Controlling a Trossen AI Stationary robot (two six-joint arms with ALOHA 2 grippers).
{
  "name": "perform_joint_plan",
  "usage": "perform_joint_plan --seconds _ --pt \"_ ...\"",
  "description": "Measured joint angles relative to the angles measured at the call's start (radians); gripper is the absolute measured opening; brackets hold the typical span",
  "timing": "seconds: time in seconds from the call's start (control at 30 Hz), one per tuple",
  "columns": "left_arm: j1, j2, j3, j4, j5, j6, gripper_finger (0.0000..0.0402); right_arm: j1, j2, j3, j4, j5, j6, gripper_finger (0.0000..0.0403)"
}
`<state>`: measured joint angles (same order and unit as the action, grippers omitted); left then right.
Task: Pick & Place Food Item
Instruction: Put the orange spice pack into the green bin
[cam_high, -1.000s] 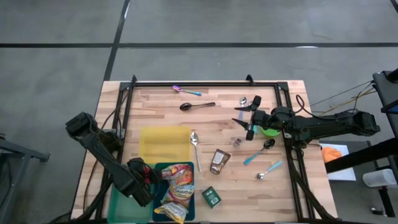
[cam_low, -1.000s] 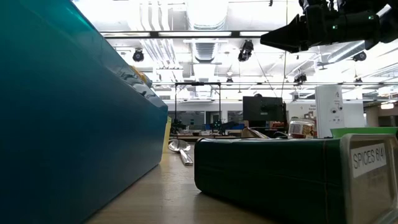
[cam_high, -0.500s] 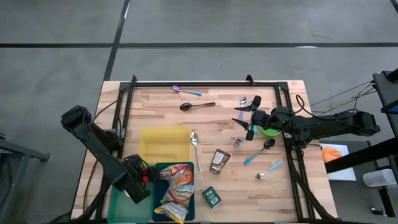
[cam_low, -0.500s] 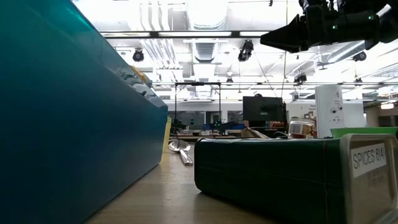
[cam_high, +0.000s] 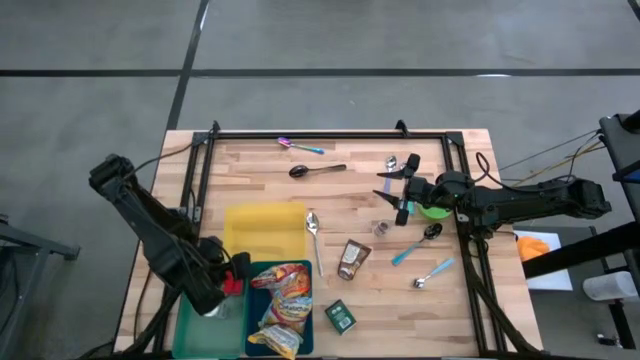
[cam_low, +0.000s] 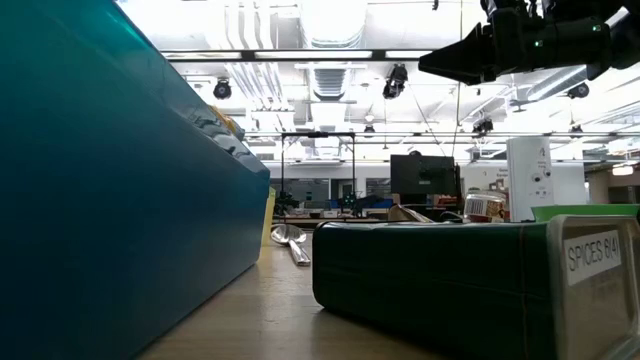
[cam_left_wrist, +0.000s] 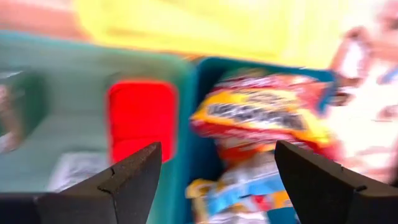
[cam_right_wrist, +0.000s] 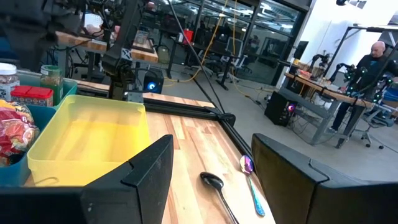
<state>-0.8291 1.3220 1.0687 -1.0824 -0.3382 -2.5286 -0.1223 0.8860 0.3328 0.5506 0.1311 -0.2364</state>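
Lying in the teal bin (cam_high: 305, 325) is a colourful snack bag (cam_high: 283, 305), just beside the left pincer (cam_high: 222, 290), on the side toward the middle of the bench (cam_high: 350, 205). That pincer hovers over the green bin (cam_high: 185, 330) adjoining the teal one, its two dark fingers (cam_left_wrist: 127, 177) spread apart with nothing between them; through the gap the left wrist view shows a red packet (cam_left_wrist: 142, 118) on the green bin's floor and the snack bag (cam_left_wrist: 264, 121) past the dividing wall. Beyond both bins, farther from the left pincer, sits a yellow tray (cam_high: 265, 232) with nothing visible inside. Near the teal bin's outer side are a dark green spice tin (cam_high: 340, 317), a brown pouch (cam_high: 351, 259) and a metal spoon (cam_high: 314, 232). Well apart across the bench, the right pincer (cam_high: 392, 190) hangs above the wood, jaws parted and holding nothing, with a green bowl (cam_high: 434, 211) just behind it, a small jar (cam_high: 381, 229) close under it, and a black spoon (cam_high: 316, 170) ahead of it.
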Motion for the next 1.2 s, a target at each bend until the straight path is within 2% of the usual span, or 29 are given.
perform_joint_plan --seconds 0.13,0.3,0.4,0.57,0.73,0.97,1.1,1.2 --pt "0.003 -0.012 0.000 0.028 -0.140 0.085 0.0316 0.000 0.000 0.000 0.000 0.000 0.000 0.0215" --pt "0.039 -0.012 0.000 0.032 -0.382 0.235 0.0316 0.000 0.000 0.000 0.000 0.000 0.000 0.0215" --pt "0.077 -0.012 0.000 0.036 -0.472 0.341 0.0316 0.000 0.000 0.000 0.000 0.000 0.000 0.0215" --pt "0.159 -0.012 0.000 0.036 -0.486 0.507 0.0316 0.000 0.000 0.000 0.000 0.000 0.000 0.0215" --pt "0.267 -0.012 0.000 0.048 -0.531 0.755 0.0316 0.000 0.000 0.000 0.000 0.000 0.000 0.0215" --pt "0.397 -0.012 -0.001 0.203 -0.537 1.110 0.0316 0.000 0.000 0.000 0.000 0.000 0.000 0.0215" --pt "0.439 -0.012 -0.009 0.312 -0.537 1.195 0.0316 0.000 0.000 0.000 0.000 0.000 0.000 0.0215" --pt "0.463 -0.011 -0.010 0.333 -0.544 1.203 0.0316 0.000 0.000 0.000 0.000 0.000 0.000 0.0215"
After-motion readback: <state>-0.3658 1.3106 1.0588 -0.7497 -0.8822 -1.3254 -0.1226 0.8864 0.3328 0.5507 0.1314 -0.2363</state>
